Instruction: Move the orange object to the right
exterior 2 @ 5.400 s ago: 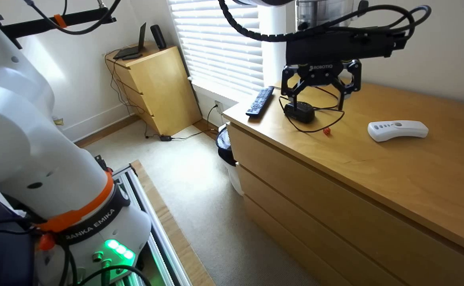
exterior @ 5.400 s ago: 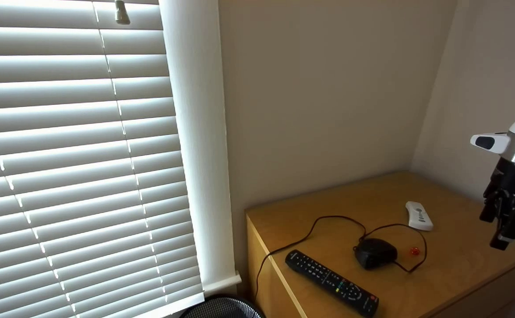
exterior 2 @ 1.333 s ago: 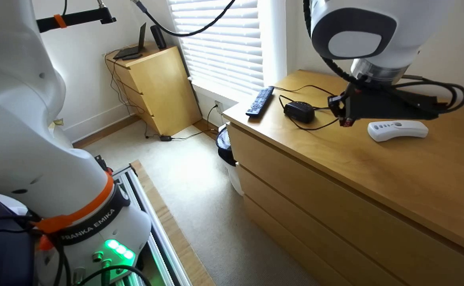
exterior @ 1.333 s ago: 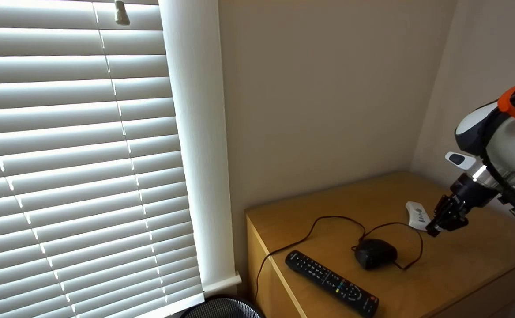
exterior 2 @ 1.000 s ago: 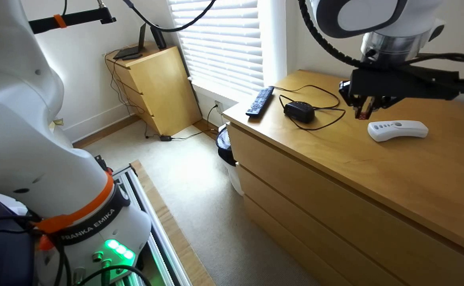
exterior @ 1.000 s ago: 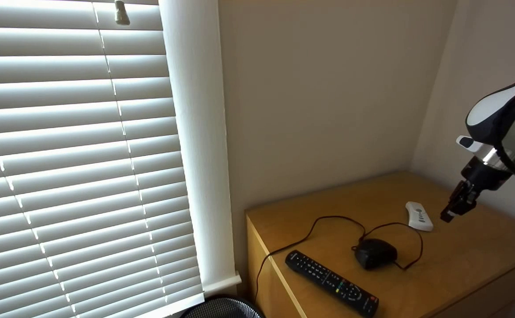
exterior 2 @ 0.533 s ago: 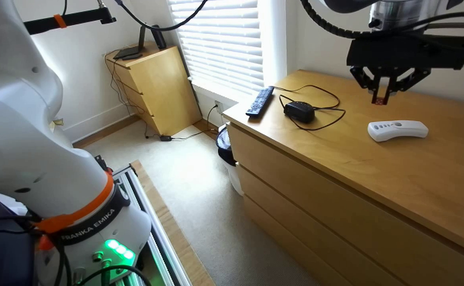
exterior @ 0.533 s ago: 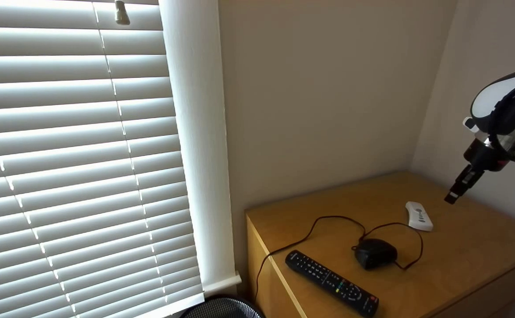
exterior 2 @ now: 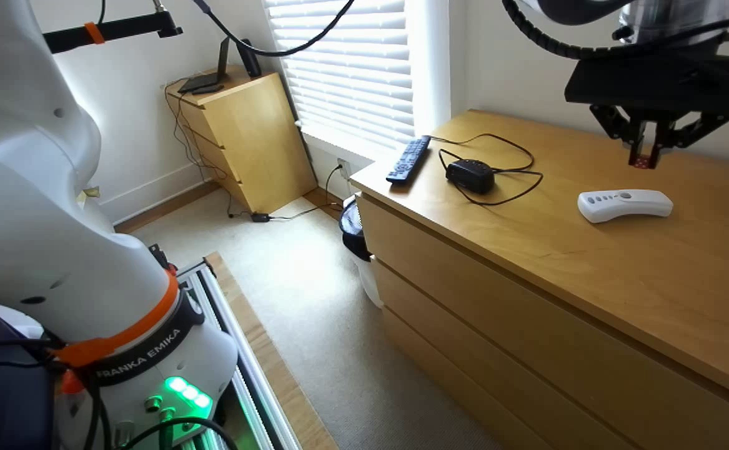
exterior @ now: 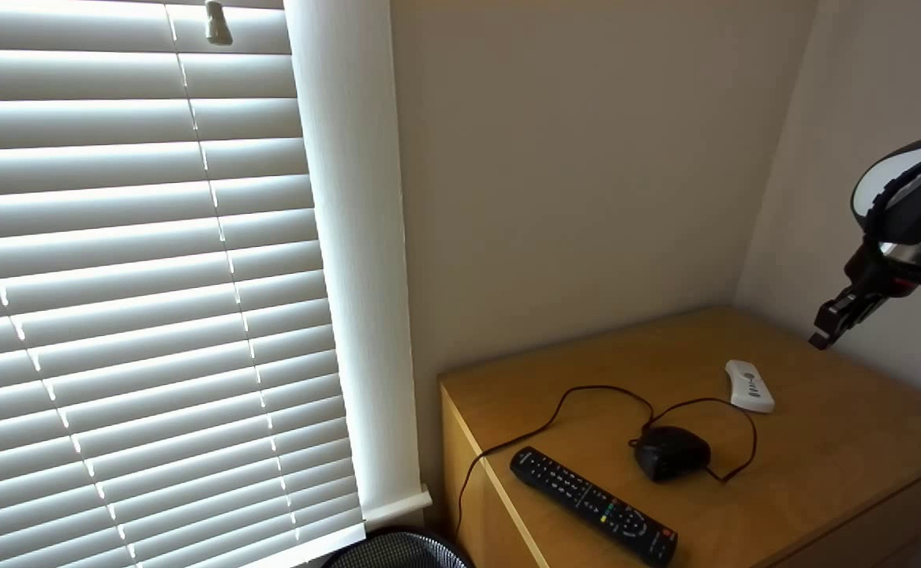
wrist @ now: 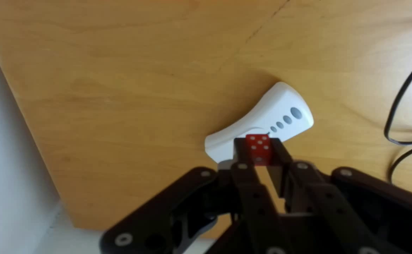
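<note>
Wooden worktop (exterior 2: 701, 269) before a pale wall (exterior 2: 495, 75); bearings read in an exterior view unless noted.

Black remote (exterior 2: 409, 160): leftmost on the worktop.
Mouse (exterior 2: 470, 175): between three and four o'clock of the remote, near it. Its cord (wrist: 403, 143) loops out at three o'clock, likely mere slack.
Gadget (exterior 2: 625, 205), white: between three and four o'clock of the mouse, well apart.
Die (exterior 2: 641, 163), red: the task's object, between twelve and one o'clock of the gadget, held up off the worktop. Jaws clamped on two opposite sides of it, tips downward; a tip hold presumably suits so small a cube and leaves its underside free for setting down. Height likely serves to pass over the gadget.

Edges: front edge at seven o'clock of the gadget, wall at twelve; in the wrist view, an end edge at nine.
Room: wood runs on at three to four o'clock, judged the likeliest setting-down place; dropped from height, the die could roll.
</note>
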`<state>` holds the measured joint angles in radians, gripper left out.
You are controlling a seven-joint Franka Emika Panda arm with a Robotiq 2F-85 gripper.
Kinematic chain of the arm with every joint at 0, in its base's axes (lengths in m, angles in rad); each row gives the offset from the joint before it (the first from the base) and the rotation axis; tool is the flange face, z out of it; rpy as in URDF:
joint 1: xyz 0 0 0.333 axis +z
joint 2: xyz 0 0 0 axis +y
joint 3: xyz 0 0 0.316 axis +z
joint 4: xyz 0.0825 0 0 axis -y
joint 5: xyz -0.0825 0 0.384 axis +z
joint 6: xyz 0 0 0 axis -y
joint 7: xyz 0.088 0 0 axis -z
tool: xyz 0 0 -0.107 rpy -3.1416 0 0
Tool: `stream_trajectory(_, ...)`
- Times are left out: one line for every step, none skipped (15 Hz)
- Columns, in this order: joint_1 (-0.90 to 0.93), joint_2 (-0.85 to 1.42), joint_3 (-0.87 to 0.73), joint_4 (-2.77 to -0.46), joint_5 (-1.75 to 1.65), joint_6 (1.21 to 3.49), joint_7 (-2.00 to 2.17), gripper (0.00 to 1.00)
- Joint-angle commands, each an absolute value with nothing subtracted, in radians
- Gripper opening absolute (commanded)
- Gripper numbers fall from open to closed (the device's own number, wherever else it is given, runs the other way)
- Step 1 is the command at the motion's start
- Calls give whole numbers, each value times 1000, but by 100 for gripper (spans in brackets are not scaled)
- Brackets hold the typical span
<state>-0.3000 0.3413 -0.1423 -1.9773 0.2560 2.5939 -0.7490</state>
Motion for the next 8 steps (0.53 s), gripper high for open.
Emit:
stream_trajectory(-323,400,-156,-1937,195,2605,-641,4)
stream_trajectory(-327,408,-160,-1931,180,2598,-624,4)
stream_trajectory(-336,418,-156,-1923,177,2600,-616,4)
stream_trajectory(-338,421,-157,-1919,165,2594,-598,43)
stream_trajectory(-339,424,-158,-1916,153,2599,-583,44)
stream_trajectory(-342,424,-153,-1914,148,2601,-577,48)
stream_trajectory(-339,417,-155,-1918,131,2598,-563,57)
stream_trajectory(-336,409,-155,-1921,117,2600,-551,64)
